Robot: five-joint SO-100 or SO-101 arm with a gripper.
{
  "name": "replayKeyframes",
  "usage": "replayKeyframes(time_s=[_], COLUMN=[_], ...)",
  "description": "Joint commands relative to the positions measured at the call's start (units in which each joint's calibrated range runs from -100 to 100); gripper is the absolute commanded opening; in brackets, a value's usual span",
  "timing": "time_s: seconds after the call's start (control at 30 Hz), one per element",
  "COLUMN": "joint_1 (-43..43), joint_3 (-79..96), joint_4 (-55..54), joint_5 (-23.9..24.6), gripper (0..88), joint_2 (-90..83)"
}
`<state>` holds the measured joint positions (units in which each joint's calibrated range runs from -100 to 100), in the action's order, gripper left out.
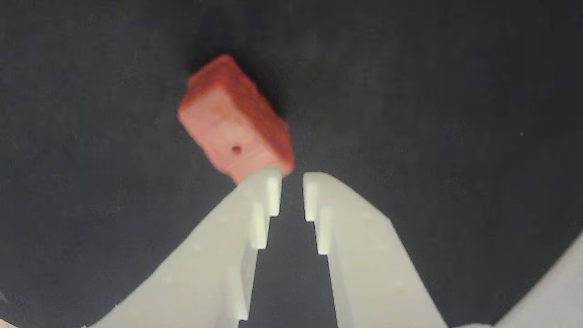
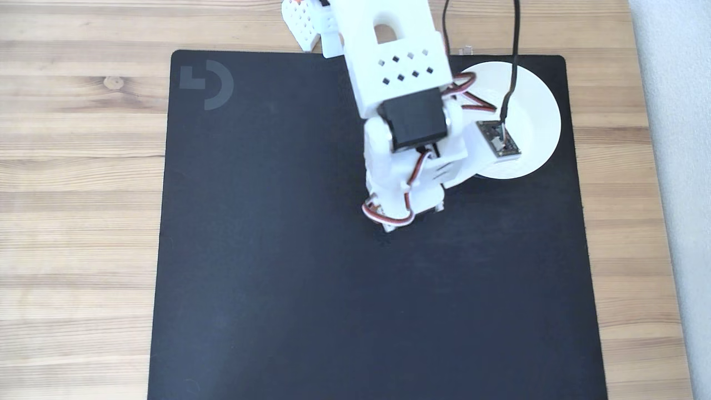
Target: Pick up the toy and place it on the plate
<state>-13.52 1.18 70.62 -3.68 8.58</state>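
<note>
The black mat (image 2: 311,278) carries the plate (image 2: 536,119) at its upper right in the fixed view. In the wrist view the toy (image 1: 234,118) lies skewed on the mat, touching one fingertip (image 1: 266,182). The gripper (image 1: 291,180) is barely parted and empty; it should probably widen, shift left and straddle the toy's narrow sides.

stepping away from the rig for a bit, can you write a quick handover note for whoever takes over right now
End effector: in the wrist view, fingers slightly apart with nothing between them, low over the black mat.
Toy: lies on the mat just ahead of the fingertips, off to the left of the gap in the wrist view; the left fingertip overlaps its near corner, contact unclear.
Plate: in the fixed view, at the mat's upper right, partly behind the arm; no toy on its visible part.
Done: approach to the toy.
Left: line up, grasp, lift, carry to the plate, release.
</note>
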Motion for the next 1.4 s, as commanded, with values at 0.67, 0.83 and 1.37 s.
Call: replayKeyframes(time_s=[0.67,0.83,1.37], joint_1=[0.94,2.02,2.86], joint_3=[-4.65,-7.54,-6.9], joint_4=[10.24,11.51,15.49], joint_5=[-0.08,-0.13,0.13], gripper=[23.2,26.1,40.9], joint_2=[-0.45,0.14,0.39])
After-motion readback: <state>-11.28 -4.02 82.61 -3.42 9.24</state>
